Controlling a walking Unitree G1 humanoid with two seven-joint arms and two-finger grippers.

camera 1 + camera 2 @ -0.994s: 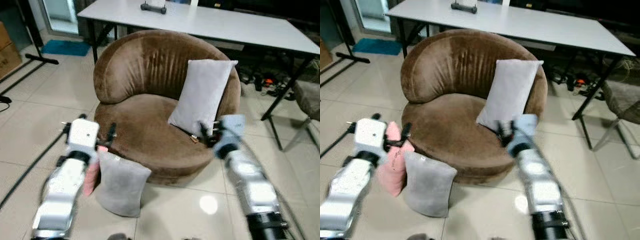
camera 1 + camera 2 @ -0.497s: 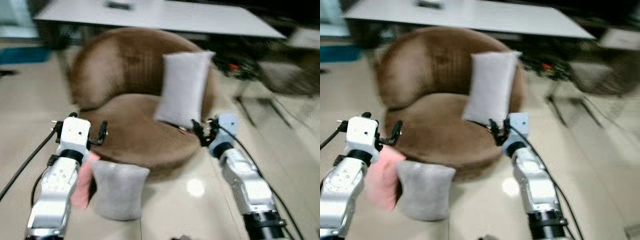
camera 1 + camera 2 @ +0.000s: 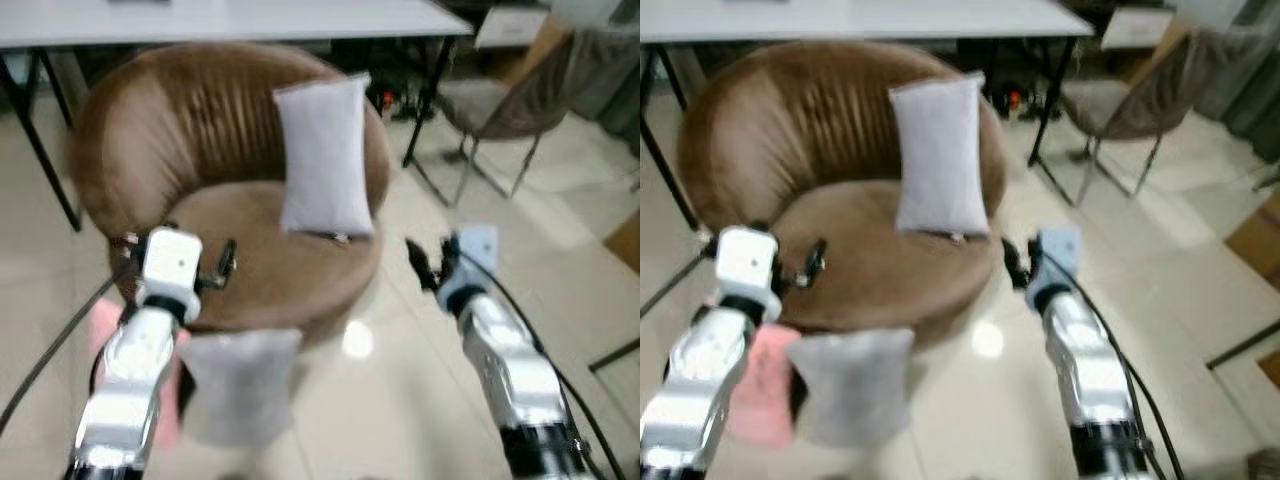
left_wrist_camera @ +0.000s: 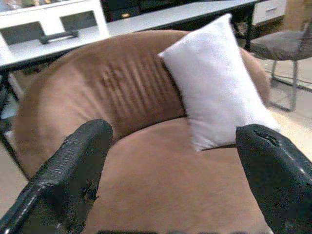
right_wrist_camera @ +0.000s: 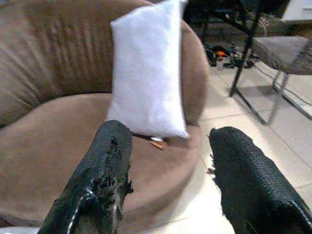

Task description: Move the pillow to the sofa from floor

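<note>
A grey pillow [image 3: 240,388] stands on the tiled floor against the front of the round brown sofa [image 3: 190,130], with a pink pillow [image 3: 758,385] beside it, partly behind my left arm. A second grey pillow [image 3: 322,158] leans on the sofa's backrest, and also appears as the white-grey pillow [image 4: 217,90] in the left wrist view. My left gripper [image 3: 178,252] hangs open above the floor pillows, at the seat's front edge. My right gripper [image 3: 432,260] is open over the floor, just right of the sofa. Neither holds anything.
A white table [image 3: 230,16] stands behind the sofa, its dark leg [image 3: 40,150] at the left. A grey chair [image 3: 500,100] sits at the back right, with cables under the table. A black cable [image 3: 40,360] runs to my left gripper. Bare tiles lie to the right.
The whole picture has swung, so the camera has turned to the right. The pillows and the sofa stay where they were. Both grippers remain open and empty.
</note>
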